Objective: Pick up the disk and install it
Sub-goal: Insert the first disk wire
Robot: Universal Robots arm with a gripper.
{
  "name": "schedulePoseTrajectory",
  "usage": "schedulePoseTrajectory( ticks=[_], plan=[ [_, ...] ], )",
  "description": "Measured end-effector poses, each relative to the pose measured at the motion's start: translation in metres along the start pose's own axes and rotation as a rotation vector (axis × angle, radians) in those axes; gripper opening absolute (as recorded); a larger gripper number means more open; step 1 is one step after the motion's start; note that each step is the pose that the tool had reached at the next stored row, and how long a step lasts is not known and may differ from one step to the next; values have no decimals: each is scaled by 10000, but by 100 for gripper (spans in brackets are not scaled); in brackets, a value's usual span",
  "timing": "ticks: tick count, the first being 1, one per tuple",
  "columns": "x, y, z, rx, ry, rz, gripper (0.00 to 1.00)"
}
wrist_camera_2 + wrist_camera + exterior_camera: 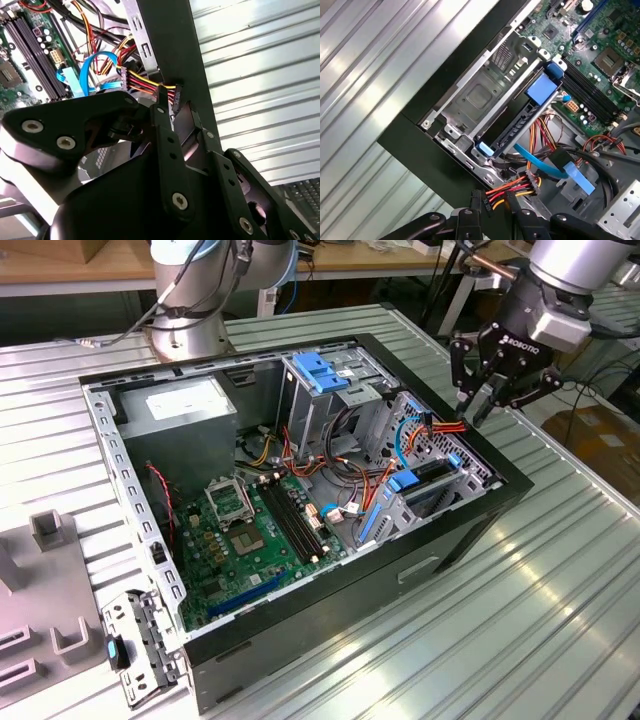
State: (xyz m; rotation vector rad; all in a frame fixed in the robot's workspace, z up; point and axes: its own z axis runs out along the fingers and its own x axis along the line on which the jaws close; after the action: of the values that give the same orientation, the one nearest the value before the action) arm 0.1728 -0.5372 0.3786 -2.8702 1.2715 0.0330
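In the case's (pixel 470 530) bay, disk (pixel 520 117) stands on edge, handle twd motherboard (pixel 250 530); gripper (pixel 497 390) above, empty, fingers apart

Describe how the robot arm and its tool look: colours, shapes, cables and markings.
In the exterior view the arm has silver-grey rounded segments, and its wrist carries a black block with white lettering. The tool is matte black, built of angular linked bars. In the second wrist view these bars show round silver screw heads at their joints. A second arm's base, silver-grey too, has a grey cable running down it.
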Motion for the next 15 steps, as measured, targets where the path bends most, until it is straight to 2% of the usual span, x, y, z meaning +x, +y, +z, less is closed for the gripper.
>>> schedulePoseTrajectory(
  ticks=[2, 10, 11, 15],
  plan=[
    [7, -7, 12, -11, 4, -506, 33],
    [9, -9, 46, -40, 13, -2017, 33],
    [10, -10, 55, -47, 15, -2337, 33],
    [11, -10, 89, -59, 25, -3159, 33]
  ],
)
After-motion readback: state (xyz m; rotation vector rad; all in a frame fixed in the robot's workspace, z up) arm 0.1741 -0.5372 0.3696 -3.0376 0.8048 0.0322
